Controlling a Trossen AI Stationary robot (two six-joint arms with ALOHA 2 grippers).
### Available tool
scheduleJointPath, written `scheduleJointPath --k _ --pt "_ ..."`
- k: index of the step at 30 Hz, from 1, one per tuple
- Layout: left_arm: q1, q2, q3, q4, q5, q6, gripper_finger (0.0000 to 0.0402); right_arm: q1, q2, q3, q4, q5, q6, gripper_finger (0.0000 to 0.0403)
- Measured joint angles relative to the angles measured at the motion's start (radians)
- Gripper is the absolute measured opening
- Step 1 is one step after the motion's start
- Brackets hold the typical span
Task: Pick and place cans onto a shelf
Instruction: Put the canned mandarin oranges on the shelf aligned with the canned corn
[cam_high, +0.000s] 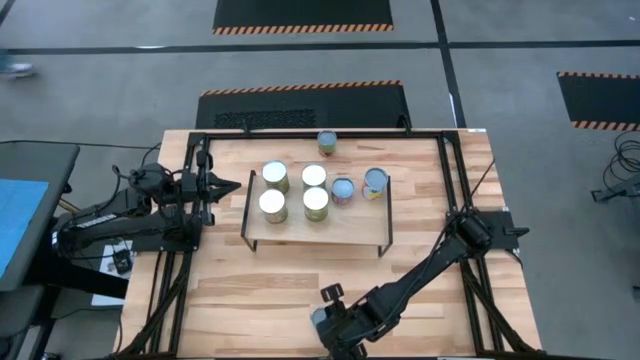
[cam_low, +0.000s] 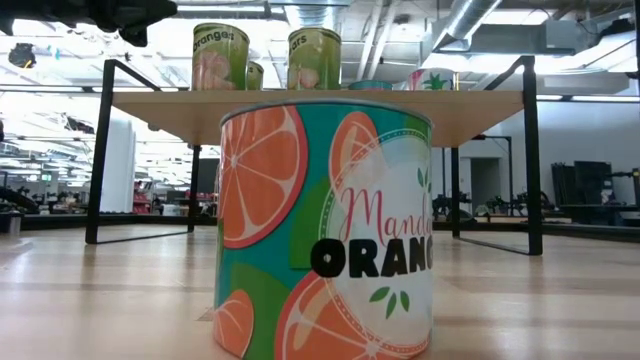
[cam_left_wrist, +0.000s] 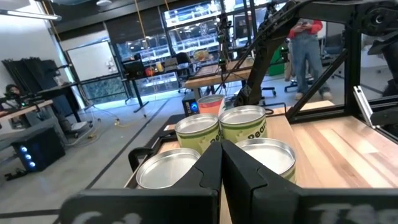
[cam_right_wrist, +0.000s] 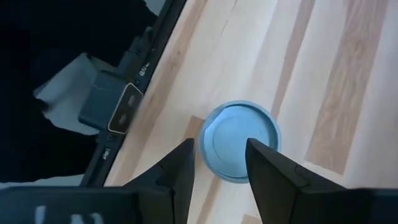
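Cans: four with whitish tops (cam_high: 294, 191) stand in a two-by-two block on the left half of the shelf (cam_high: 355, 232), and two more (cam_high: 359, 186) sit side by side near its far edge toward the right. A seventh can (cam_high: 327, 143) stands on the worktop (cam_high: 430, 290) beyond the shelf. An eighth, the mandarin orange can (cam_low: 325, 225), stands on the worktop near its front edge, directly below the right gripper (cam_right_wrist: 220, 163), whose jaws are spread above its lid without touching it. The left gripper (cam_high: 232, 187) hovers just off the shelf's left end, jaws pressed together and holding nothing, pointing at the block of four.
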Motion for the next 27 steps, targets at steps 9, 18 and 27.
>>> scheduleJointPath --k 9,18,27 --pt "0.0 0.0 0.0 -0.001 0.0 -0.004 0.0 0.0 0.031 -0.005 0.016 0.019 -0.012 0.0163" --pt "0.0 0.0 0.0 -0.001 0.0 -0.006 0.0 0.002 0.068 -0.007 0.026 -0.003 -0.025 0.0163" --pt "0.0 0.0 0.0 -0.002 0.0 -0.006 0.0 0.002 0.068 -0.007 0.0 -0.034 -0.03 0.0154"
